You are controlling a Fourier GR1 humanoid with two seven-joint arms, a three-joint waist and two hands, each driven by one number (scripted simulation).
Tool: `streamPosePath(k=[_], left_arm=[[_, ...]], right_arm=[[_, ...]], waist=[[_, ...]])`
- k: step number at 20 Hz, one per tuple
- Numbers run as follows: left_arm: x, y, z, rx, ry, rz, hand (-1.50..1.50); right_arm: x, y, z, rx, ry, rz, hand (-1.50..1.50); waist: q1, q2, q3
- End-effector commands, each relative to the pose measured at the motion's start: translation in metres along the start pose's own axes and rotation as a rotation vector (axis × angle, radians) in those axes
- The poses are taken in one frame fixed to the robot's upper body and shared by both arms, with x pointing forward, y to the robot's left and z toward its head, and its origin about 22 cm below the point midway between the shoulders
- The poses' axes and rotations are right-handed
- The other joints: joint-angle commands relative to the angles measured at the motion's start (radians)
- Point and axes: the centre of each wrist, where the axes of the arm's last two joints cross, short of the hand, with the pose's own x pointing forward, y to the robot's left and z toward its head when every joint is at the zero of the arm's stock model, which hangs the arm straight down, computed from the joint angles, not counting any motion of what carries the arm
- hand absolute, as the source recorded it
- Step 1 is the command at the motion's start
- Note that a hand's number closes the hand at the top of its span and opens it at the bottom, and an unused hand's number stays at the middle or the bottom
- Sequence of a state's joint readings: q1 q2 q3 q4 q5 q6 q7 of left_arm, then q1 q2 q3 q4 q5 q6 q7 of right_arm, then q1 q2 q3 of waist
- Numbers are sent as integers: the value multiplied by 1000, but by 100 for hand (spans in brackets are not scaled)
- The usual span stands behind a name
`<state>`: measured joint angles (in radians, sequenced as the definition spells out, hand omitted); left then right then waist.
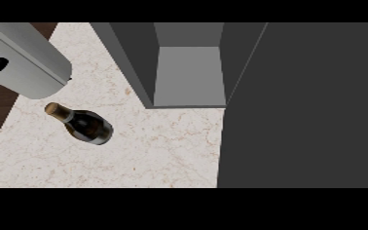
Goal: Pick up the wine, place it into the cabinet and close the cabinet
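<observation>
Wine (86, 125) sits on the bench (144, 151) at the left, well apart from the cabinet (133, 58). I can't say for sure whether it stands or lies. I judge it as glass: heavy for its size, stiff, slick, and breakable if it tips or knocks. I'd wrap the dark body, the widest part, rather than the thin neck (64, 114) or the cork (52, 108).

The door (295, 107) hangs wide open and fills the right side, so I'd bring the bottle in from the left. The cabinet's opening looks narrow, with walls close on both sides. The bench's left edge runs near the bottle. A grey bulk (32, 63) looms just above it. Neither hand shows, so I can't tell if the fingers are spread or curled.
</observation>
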<state>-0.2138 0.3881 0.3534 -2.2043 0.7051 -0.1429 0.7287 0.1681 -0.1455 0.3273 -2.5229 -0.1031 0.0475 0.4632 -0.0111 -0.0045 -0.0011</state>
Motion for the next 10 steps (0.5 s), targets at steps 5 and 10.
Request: streamPosePath(k=[5, 10], left_arm=[[-24, 36, -8, 37, 22, -8, -150], [-47, 47, 8, 31, 73, -12, -150]], right_arm=[[37, -5, 21, 31, -112, 0, -150], [50, 7, 38, 35, -94, -13, -150]], waist=[[0, 6, 1], [-3, 1, 0]])
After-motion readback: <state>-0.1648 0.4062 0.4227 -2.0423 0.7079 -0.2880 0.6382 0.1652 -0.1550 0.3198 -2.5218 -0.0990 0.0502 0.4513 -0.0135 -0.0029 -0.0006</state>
